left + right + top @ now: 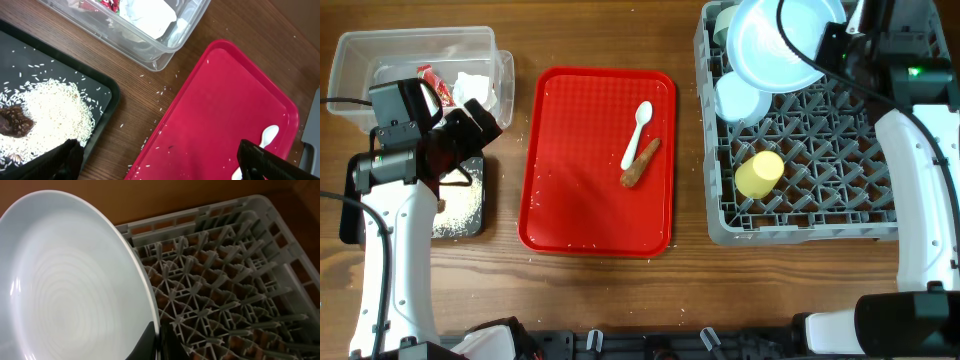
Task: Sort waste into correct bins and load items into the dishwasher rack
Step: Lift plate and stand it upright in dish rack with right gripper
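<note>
Up over the far corner of the rack (800,232), the right gripper (159,342) pinches the blue plate (65,280) by its edge, a blue bowl (740,100) close under it. Far left of the rack, the left gripper (160,162) gapes wide, empty.

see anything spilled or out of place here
Yes: stray rice grains lie scattered on the wooden table between the black tray and the red tray, with a few on the red tray itself.

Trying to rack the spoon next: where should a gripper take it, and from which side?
Probably the upper handle of the spoon, just below its bowl, coming straight down and closing across it. It lies flat on the red tray, and its lower handle end sits close beside the brown stick, so that end is crowded.
</note>
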Robot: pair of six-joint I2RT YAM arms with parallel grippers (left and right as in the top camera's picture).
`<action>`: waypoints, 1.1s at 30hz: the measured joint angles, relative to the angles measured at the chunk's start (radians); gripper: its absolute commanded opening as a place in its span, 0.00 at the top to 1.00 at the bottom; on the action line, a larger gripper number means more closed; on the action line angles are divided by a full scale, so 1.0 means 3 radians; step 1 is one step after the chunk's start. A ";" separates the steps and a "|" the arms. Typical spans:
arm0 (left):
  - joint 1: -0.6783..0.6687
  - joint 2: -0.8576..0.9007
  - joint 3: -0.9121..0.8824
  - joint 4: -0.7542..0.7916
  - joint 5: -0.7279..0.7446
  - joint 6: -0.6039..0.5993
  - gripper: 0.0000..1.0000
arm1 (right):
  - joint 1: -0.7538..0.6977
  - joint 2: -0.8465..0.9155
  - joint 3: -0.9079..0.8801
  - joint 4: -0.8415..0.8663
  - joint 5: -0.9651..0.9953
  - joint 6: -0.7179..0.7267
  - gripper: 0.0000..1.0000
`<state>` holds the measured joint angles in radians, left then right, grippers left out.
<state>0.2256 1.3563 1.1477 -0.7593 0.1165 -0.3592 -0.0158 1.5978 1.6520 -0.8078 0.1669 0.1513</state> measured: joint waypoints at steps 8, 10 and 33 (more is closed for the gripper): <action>0.0000 0.0000 0.0000 0.0000 0.0000 -0.0001 0.00 | -0.0159 0.0000 0.0000 0.0286 0.0259 -0.0692 0.96; 0.0000 0.0000 0.0000 0.0000 0.0000 0.0000 0.00 | -0.0159 0.0000 0.0000 0.0350 0.0390 -0.0860 0.96; 0.0000 0.0001 0.0000 0.0000 -0.0001 -0.0001 0.00 | -0.0511 0.0799 0.0000 0.1083 0.1165 -0.2393 0.96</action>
<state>0.2256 1.3567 1.1477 -0.7593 0.1162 -0.3595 -0.1692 1.8374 1.6520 -0.4828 0.5163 -0.5667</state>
